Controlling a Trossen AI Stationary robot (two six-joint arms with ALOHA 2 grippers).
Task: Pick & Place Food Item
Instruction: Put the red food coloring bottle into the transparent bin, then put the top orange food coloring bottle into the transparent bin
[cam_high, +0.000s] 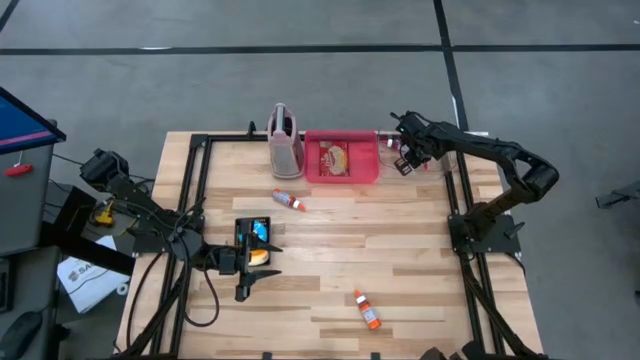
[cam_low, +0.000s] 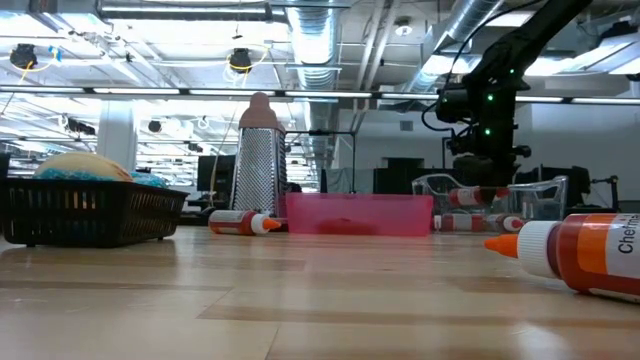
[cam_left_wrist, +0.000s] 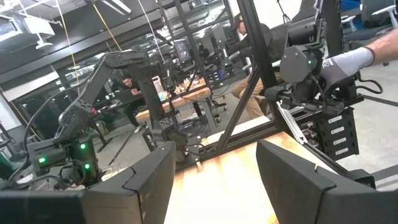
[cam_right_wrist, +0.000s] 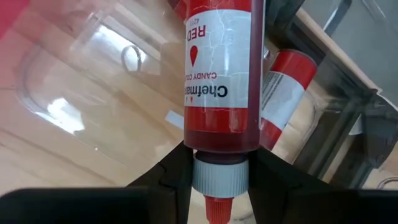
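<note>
My right gripper (cam_high: 404, 158) is at the table's far right, shut on a red bottle of candy colour (cam_right_wrist: 219, 68) with a white cap. Below it stands a clear plastic bin (cam_right_wrist: 81, 93) in which another red bottle (cam_right_wrist: 283, 93) lies. In the low view my right gripper (cam_low: 482, 165) hangs just above that bin (cam_low: 500, 205). My left gripper (cam_high: 252, 275) stands open near the table's front left, beside a black basket (cam_high: 254, 232), with nothing between its fingers (cam_left_wrist: 149, 180). My right gripper pinches the bottle at its white cap (cam_right_wrist: 219, 173) between the two fingers (cam_right_wrist: 171, 174). The fingers slant steeply down from above. The bottle lies across them, with its base pointing ahead and about level over the clear bin. Whether the base touches the bin, I cannot tell.
A red tray (cam_high: 366, 172) with a food item and a metal grater (cam_high: 285, 140) stand at the far edge. Two more red bottles lie loose, one mid-table (cam_high: 290, 201) and one near the front (cam_high: 367, 310). The black basket (cam_low: 90, 210) holds yellow and blue things.
</note>
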